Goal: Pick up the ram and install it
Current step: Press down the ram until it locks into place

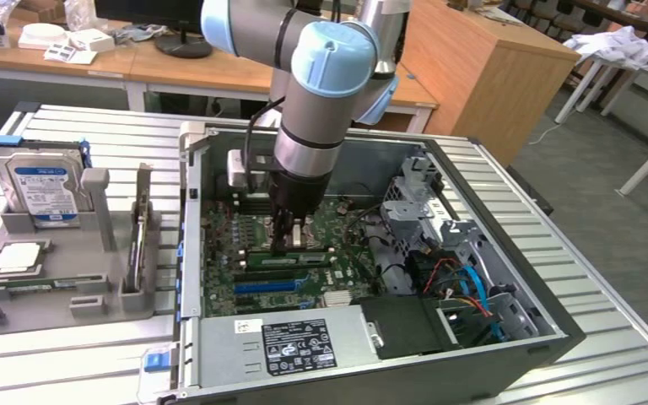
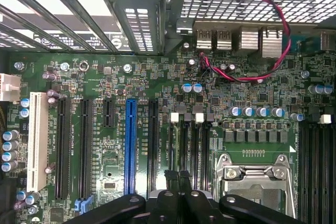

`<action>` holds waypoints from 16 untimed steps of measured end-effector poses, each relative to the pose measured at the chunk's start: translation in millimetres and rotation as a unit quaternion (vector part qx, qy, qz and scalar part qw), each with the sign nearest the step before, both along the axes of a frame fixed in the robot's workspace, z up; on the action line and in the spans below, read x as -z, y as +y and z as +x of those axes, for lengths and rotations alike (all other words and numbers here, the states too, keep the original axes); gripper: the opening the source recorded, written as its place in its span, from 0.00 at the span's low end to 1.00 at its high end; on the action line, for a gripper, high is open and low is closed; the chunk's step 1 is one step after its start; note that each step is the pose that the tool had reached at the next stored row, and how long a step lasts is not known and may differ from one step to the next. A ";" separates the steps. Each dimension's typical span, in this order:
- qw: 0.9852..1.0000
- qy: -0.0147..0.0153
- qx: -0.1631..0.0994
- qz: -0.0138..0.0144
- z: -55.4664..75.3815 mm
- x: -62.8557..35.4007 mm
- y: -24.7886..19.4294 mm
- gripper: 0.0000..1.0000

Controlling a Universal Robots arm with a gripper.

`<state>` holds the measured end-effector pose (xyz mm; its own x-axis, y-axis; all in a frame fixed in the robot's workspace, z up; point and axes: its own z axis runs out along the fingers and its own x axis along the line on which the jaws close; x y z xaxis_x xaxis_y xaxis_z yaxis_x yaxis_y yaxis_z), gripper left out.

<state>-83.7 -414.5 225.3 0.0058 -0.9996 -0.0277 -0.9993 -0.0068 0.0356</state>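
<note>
Ribbed metal table (image 1: 594,278), open computer case (image 1: 504,337), grey parts tray (image 1: 54,291)

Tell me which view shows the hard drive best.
The exterior view: the hard drive stands upright in the grey holder at that view's left, blue label facing the camera. The wrist view looks at the motherboard instead.
</note>
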 end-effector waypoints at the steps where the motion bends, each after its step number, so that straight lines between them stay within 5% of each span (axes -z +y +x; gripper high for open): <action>1: 1.000 0.000 0.000 0.000 0.0 0.3 0.0 0.11; 16: 1.000 0.000 0.000 0.000 0.0 1.1 -0.3 0.11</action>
